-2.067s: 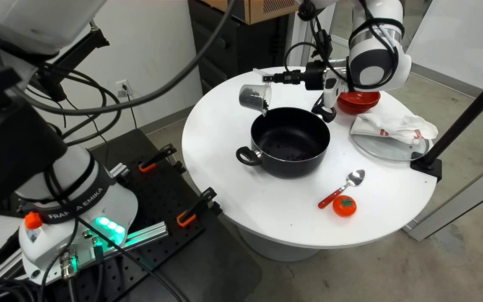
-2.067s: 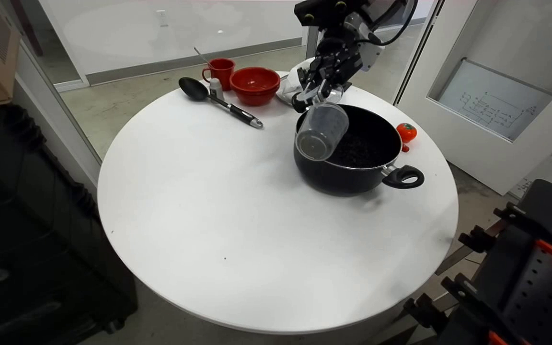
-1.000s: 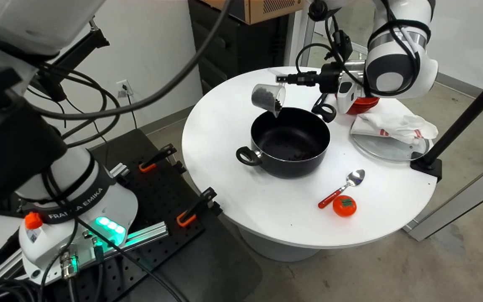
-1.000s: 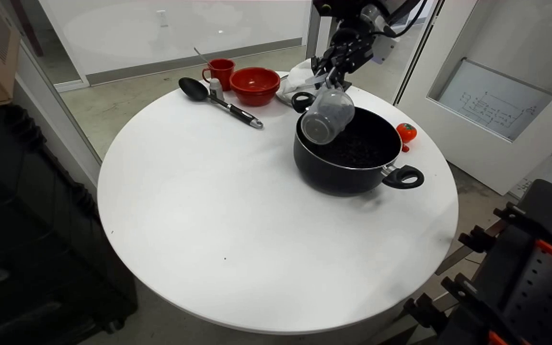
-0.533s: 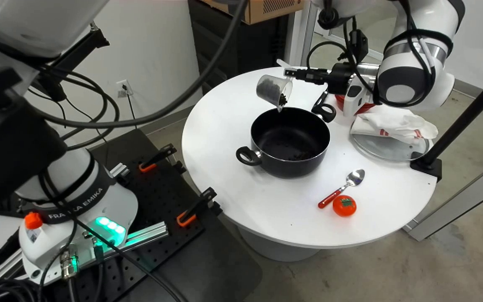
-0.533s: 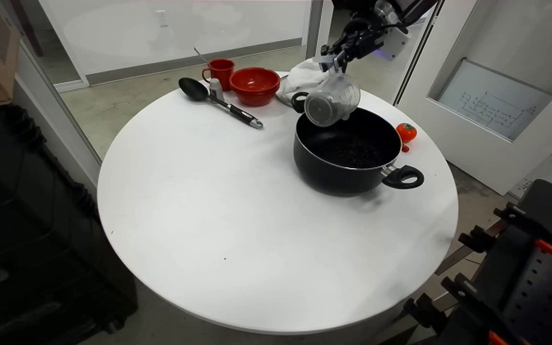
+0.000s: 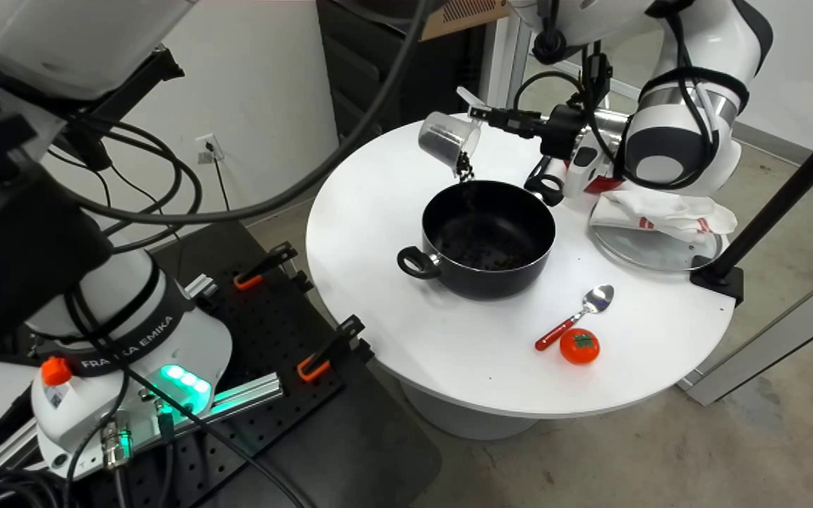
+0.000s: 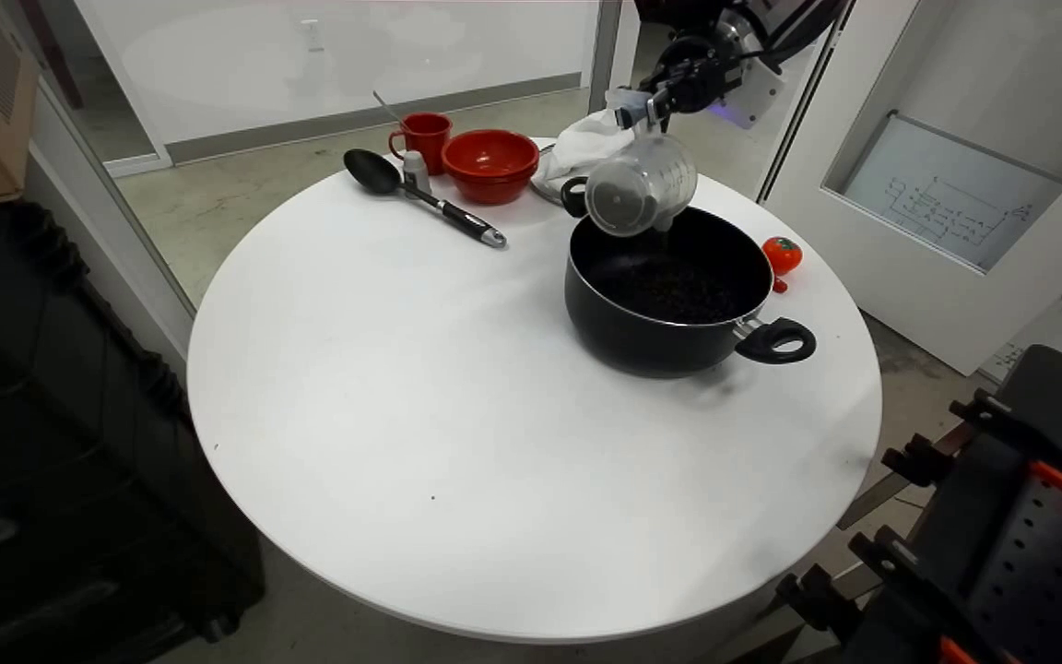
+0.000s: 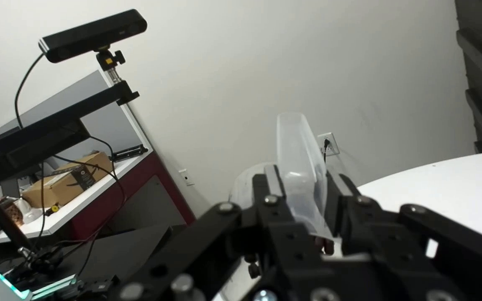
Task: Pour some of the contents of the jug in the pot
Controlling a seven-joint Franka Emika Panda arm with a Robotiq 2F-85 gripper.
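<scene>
Jug (image 7: 447, 136) and pot (image 7: 489, 283) show in both exterior views. We see the jug, of clear plastic, aloft over the pot's rim, tilted with its mouth down and its base higher. Dark bits (image 7: 464, 167) drop from its mouth into the pot; we make out more on the pot's floor and some inside the jug. In the wrist view we find the gripper (image 9: 305, 184) closed as far as the jug's handle (image 9: 295, 146) lets it, the handle pinched between its fingers.

We see the pot upright on the table (image 7: 371, 233). In an exterior view, a spoon (image 7: 576, 319) lies just beside a tomato (image 7: 580, 346); we cannot tell whether they touch. A towel (image 7: 667, 209) rests on a lid (image 7: 660, 259). In an exterior view we also have red bowls (image 8: 491, 157), stacked, near a mug (image 8: 427, 136) and a black spoon (image 8: 430, 197). We see a thin stem (image 8: 391, 109) leaning out of the mug.
</scene>
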